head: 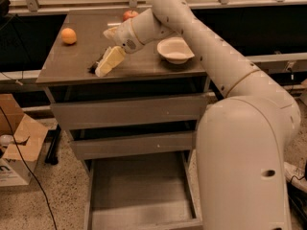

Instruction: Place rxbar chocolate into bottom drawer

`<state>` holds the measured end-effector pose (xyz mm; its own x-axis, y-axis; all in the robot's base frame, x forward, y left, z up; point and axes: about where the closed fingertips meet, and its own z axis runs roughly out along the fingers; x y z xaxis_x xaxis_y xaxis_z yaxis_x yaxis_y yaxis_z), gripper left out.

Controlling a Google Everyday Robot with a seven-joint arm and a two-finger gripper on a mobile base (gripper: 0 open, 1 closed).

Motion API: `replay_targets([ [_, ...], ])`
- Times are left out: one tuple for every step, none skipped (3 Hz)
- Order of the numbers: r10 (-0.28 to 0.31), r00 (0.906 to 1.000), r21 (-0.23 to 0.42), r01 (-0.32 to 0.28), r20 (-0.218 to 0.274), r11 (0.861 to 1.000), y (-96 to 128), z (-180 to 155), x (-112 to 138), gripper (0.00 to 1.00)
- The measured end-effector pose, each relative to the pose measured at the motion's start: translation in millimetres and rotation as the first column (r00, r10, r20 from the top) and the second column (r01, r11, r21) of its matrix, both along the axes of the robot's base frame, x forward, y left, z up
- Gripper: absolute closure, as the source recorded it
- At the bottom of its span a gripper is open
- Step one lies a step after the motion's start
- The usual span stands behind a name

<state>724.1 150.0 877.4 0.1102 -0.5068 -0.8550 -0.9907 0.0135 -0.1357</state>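
Note:
The rxbar chocolate lies on the cabinet top near its front left. Only a small black end of it shows, sticking out to the left from under the gripper. My gripper, cream-coloured, points down and left and sits right over the bar. Whether it touches the bar I cannot tell. The bottom drawer is pulled out below, a wide grey tray with nothing in it. The two drawers above it are pushed in.
A white bowl stands on the cabinet top right of the gripper. An orange lies at the back left, a red apple at the back. A cardboard box and a cable are on the floor at left. My arm fills the right side.

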Motion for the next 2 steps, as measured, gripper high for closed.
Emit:
replay_targets([
  [-0.005, 0.9996, -0.001, 0.005, -0.029, 1.0, 11.0, -12.5, 14.3, 0.0],
  [-0.021, 0.9983, -0.004, 0.021, -0.055, 1.0, 11.2, -25.2, 26.7, 0.0],
])
